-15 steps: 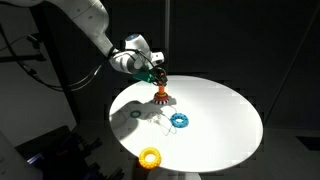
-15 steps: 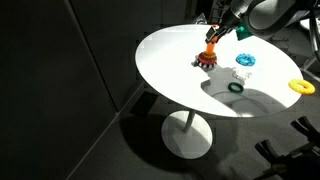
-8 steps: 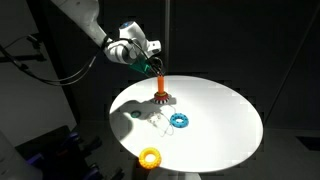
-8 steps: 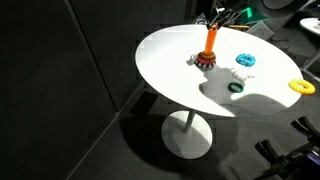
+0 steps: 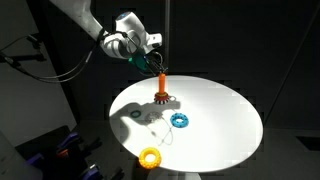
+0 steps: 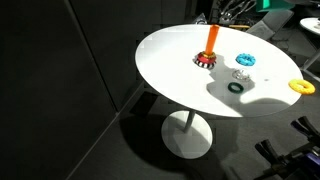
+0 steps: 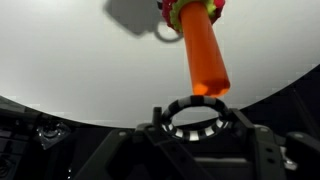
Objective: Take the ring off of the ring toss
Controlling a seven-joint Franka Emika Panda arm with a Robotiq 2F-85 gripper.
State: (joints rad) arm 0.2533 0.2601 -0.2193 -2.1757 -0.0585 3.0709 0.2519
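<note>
The red ring point(image 5: 163, 101) lies around the foot of the peg point(image 5: 162, 86), which stands upright near the far edge of the counter point(image 5: 230, 110). The gripper point(image 5: 152, 66) hangs in the air above the top of the peg and a little to the side, touching nothing on the counter. In the wrist view the peg point(image 7: 203, 55) points toward the gripper point(image 7: 195, 118), and a dark hoop point(image 7: 195, 108) with pale marks shows between the 2 fingers. This hoop is most likely a held thing, with the jaws apart and clamped on it. I judge that the step in hand is to let go of the held hoop. To do it well, the gripper should bring the hoop clear of the peg and then open. The blue ring point(image 5: 179, 120) near the middle and the yellow ring point(image 5: 150, 157) at the near edge are well apart from the peg and not in the way.
</note>
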